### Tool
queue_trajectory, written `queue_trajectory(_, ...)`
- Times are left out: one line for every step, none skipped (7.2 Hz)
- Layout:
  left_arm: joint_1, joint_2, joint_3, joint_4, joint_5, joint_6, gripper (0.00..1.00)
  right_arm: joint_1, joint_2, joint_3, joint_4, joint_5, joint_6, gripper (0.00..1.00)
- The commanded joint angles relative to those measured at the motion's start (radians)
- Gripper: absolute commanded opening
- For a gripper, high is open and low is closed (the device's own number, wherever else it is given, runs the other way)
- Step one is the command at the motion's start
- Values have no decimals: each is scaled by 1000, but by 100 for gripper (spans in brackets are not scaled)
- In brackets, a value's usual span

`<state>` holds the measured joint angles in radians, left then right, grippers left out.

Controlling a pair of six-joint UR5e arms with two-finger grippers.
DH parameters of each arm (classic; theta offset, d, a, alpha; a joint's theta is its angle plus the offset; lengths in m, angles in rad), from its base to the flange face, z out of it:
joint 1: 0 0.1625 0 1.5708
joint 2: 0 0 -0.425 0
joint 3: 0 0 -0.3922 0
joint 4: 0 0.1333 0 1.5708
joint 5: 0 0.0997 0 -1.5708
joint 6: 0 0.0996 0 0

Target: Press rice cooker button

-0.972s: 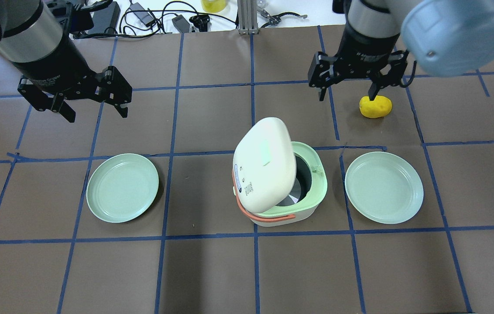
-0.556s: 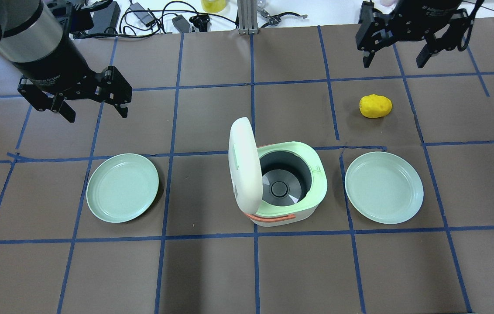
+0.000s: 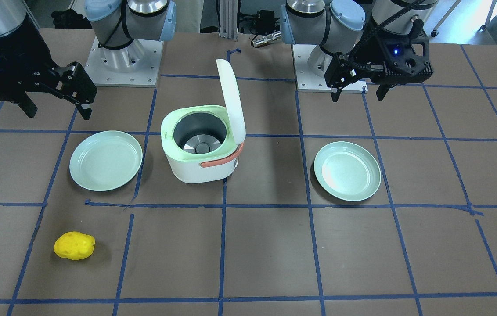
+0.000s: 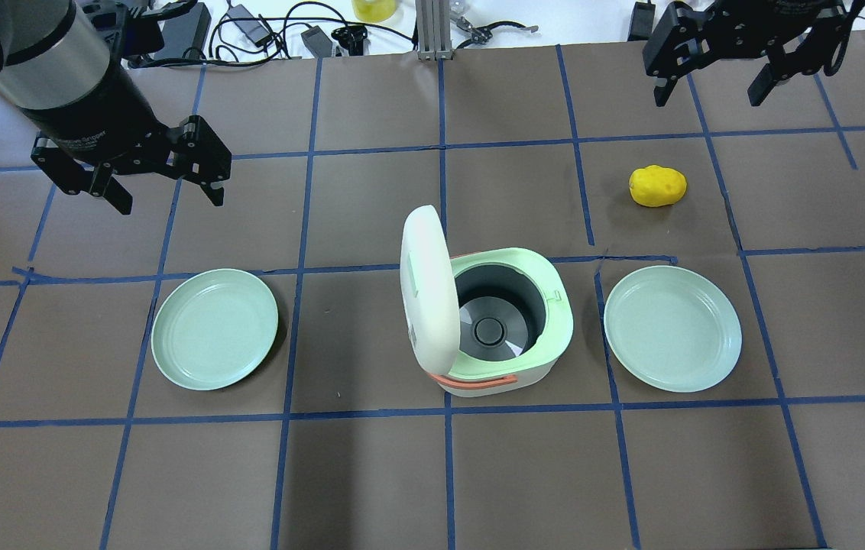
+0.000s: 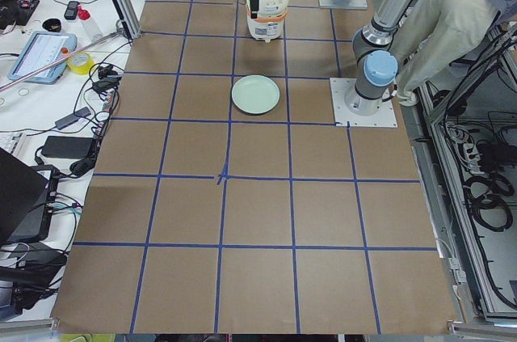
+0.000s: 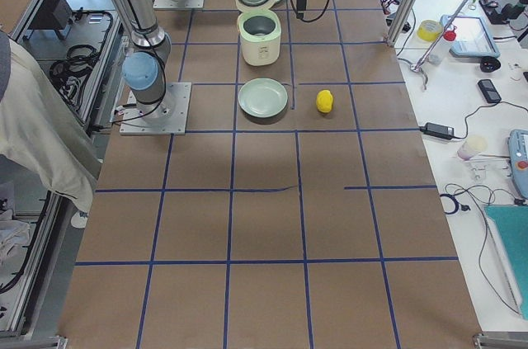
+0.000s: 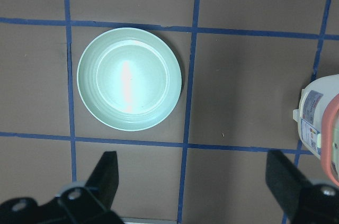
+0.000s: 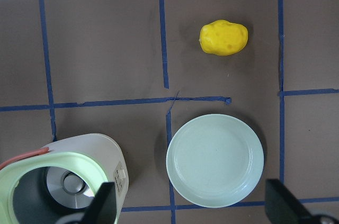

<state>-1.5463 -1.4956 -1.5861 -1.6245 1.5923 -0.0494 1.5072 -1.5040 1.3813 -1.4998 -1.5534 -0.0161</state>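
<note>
So the rice cooker (image 4: 561, 336) sits mid-worktop, lid (image 4: 426, 294) standing up on its 9 o'clock side, so I reckon the press is done. My right end effector (image 4: 707, 98) hangs at 1 o'clock from it and my left end effector (image 4: 171, 202) at 10, both spread wide, nothing held. If it needs a press, I'd close the right fingers and poke straight down on the 3 o'clock latch tab (image 4: 557, 293), clear of the lid.

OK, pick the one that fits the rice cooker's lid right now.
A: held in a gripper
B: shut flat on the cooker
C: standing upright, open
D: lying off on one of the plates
C: the lid stands on edge at one side of the rice cooker, leaving the grey inside open to the overhead view.
</note>
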Motion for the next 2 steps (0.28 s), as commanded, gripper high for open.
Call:
queue_trajectory(0, 0, 0, 0, 0, 0, 100, 1, -1, 5, -2, 1, 2, 100)
queue_trajectory(0, 0, 0, 0, 0, 0, 100, 1, -5, 8, 0, 1, -1, 100)
